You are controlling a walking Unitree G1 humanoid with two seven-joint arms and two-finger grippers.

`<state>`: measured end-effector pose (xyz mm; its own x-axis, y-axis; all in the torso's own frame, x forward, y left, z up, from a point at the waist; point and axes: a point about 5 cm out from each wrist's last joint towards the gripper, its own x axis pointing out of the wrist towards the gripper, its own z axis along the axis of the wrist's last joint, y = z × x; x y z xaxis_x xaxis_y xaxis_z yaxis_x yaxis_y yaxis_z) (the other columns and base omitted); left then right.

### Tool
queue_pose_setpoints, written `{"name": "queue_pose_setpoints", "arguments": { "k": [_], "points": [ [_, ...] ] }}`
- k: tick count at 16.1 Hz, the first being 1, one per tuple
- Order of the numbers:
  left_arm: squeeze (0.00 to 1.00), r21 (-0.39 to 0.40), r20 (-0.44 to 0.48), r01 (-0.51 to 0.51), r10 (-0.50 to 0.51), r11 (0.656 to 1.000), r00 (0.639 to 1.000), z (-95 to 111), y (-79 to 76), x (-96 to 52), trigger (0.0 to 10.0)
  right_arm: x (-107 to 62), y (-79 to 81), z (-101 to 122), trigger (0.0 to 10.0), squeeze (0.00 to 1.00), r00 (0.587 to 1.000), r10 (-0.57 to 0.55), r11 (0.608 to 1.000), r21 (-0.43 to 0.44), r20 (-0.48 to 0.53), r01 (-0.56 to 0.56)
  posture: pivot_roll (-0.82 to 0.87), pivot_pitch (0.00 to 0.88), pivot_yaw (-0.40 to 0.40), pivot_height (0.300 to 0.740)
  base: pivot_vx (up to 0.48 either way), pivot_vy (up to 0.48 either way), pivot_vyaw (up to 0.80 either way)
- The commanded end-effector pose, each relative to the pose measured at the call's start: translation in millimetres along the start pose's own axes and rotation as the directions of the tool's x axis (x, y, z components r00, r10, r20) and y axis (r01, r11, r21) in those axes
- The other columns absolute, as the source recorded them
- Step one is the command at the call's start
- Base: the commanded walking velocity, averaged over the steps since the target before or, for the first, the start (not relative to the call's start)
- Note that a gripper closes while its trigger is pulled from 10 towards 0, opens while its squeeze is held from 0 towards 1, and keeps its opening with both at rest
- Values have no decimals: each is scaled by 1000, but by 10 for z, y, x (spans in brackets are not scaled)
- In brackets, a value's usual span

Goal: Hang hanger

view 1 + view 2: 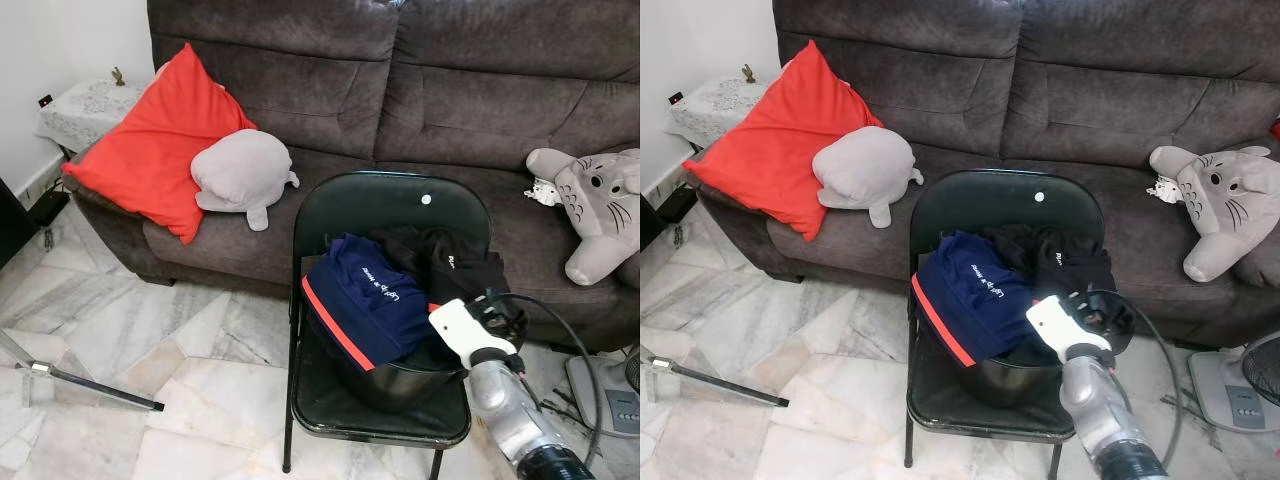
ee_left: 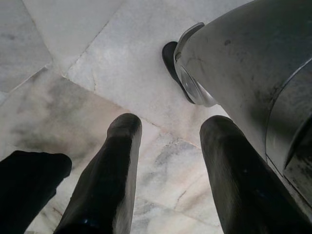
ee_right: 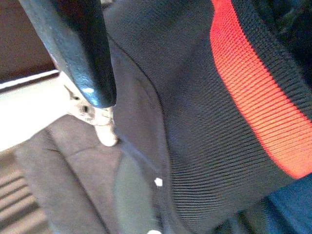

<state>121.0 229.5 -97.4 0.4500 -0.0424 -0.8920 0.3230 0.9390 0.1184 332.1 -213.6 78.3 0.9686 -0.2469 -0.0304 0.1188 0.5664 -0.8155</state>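
A black folding chair (image 1: 335, 210) stands in front of the sofa. On its seat is a black basin (image 1: 400, 385) with a navy garment with a red stripe (image 1: 370, 300) and a black garment (image 1: 450, 260) piled in it. My right arm reaches in from the lower right, and my right gripper (image 1: 497, 312) is at the basin's right side against the clothes. In the right wrist view one black finger (image 3: 73, 48) lies close over the ribbed black cloth and red stripe (image 3: 253, 97), with a small white piece (image 3: 100, 126) just past its tip. My left gripper (image 2: 171, 124) hangs open over the marble floor.
A dark sofa (image 1: 400, 90) holds a red cushion (image 1: 150, 140), a grey plush (image 1: 240, 172) and a grey-white plush (image 1: 600, 205). A fan base (image 1: 605, 395) stands at the right. A metal stand leg (image 1: 90, 385) lies on the floor at the left.
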Motion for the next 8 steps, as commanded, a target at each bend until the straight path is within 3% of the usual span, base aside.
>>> {"name": "queue_pose_setpoints", "arguments": {
  "k": [1, 3, 8],
  "points": [
    [0, -3, -29, 11, -11, 1000, 1000, -98, -23, -20, 10000, 33, -172, 39, 10000, 0, 995, -98, 995, 15, 28, 98, -6, 126, -18, 740, 0, 0, 0],
    [0, -3, -29, 11, -11, 1000, 1000, -98, -22, -20, 10000, 31, -247, 102, 10000, 0, 986, -150, 988, 37, 71, 148, -7, 126, -18, 740, 0, 0, 0],
    [0, -4, -28, 10, -11, 1000, 1000, -91, -20, -19, 10000, -50, -8, -55, 10000, 0, 999, 5, 1000, 1, -44, -5, -5, 129, -17, 740, 0, 0, 0]
  ]
}}
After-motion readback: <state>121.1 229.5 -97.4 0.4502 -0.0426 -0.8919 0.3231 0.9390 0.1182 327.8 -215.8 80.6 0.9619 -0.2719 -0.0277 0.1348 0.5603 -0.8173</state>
